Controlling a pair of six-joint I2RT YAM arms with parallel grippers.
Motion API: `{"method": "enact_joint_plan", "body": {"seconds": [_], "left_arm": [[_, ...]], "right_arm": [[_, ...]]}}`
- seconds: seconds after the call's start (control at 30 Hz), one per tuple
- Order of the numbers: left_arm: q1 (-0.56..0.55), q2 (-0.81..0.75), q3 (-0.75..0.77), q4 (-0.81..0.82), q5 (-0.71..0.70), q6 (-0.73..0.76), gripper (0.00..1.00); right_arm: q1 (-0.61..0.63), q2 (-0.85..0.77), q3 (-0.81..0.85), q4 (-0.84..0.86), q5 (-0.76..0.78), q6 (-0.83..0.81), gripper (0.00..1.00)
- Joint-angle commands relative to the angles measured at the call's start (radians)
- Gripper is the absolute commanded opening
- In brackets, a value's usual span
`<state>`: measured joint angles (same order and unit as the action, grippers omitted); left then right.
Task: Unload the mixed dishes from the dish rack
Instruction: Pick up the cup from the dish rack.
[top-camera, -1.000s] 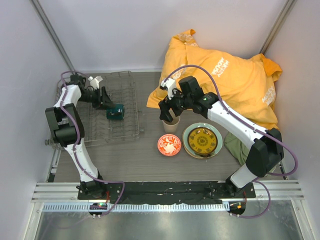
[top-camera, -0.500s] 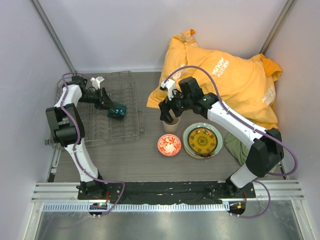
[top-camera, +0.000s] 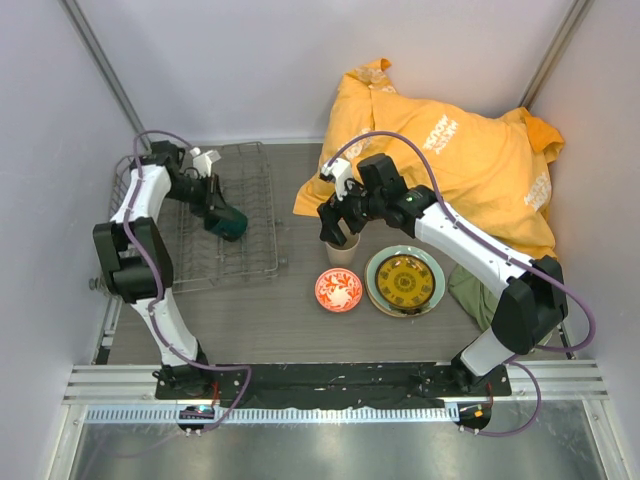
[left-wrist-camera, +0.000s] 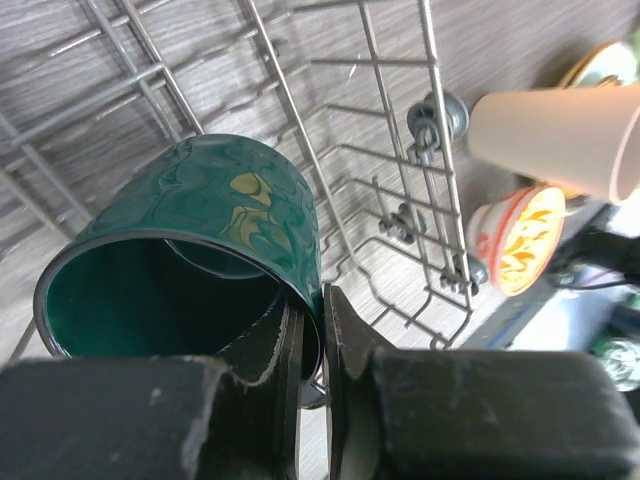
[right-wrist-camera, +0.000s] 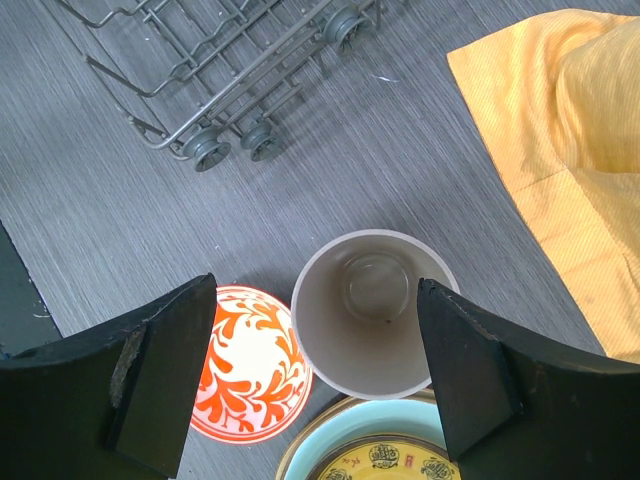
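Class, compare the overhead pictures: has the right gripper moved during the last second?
No. The right gripper stays open over the beige cup, near the orange cloth, exactly as before.

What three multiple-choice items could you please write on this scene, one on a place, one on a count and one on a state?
1. Where is the dark green mug? A on the orange cloth; B in the dish rack; C on a shelf.
2. How many dishes stand on the table outside the rack? A four; B two; C six.
3. How is the right hand over the beige cup? A shut on it; B gripping a spoon; C open.
B: it is just being lifted off the rack's wires, the left hand pinching its rim.
A: cup, white-and-red bowl, yellow plate stacked on pale green plate.
C: its fingers stand wide apart.
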<state>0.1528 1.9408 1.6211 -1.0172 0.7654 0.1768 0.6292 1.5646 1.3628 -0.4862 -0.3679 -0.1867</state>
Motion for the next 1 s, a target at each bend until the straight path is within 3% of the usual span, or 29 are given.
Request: {"method": "enact_joint_plan", "body": {"seconds": [0.0,0.4,0.57,0.77,0.97], "left_arm": [[-0.065,-0.166,0.080,-0.047,-0.122,0.049,0.00],[-0.395,-0.388,0.094,-0.139,-0.414,0.124,0.00],[-0.521,-0.463,0.080,-0.187,-0.503,0.158,0.00],[-0.717,-0.549,-0.042,-0.172,-0.653,0.171,0.00],[-0.848,-0.557,-0.092,-0.143,-0.725,0.161,0.00]], "right_arm": [[0.007,-0.046,0.007,0.034,0.007,-0.013,0.86],[-0.025,-0.103,-0.004,0.083,0.170,0.038,0.85],[-0.097,-0.115,-0.004,0.100,0.162,0.087,0.85],[-0.152,-0.124,-0.002,0.109,0.136,0.119,0.86],[-0.187,-0.127,-0.005,0.112,0.126,0.135,0.85]]}}
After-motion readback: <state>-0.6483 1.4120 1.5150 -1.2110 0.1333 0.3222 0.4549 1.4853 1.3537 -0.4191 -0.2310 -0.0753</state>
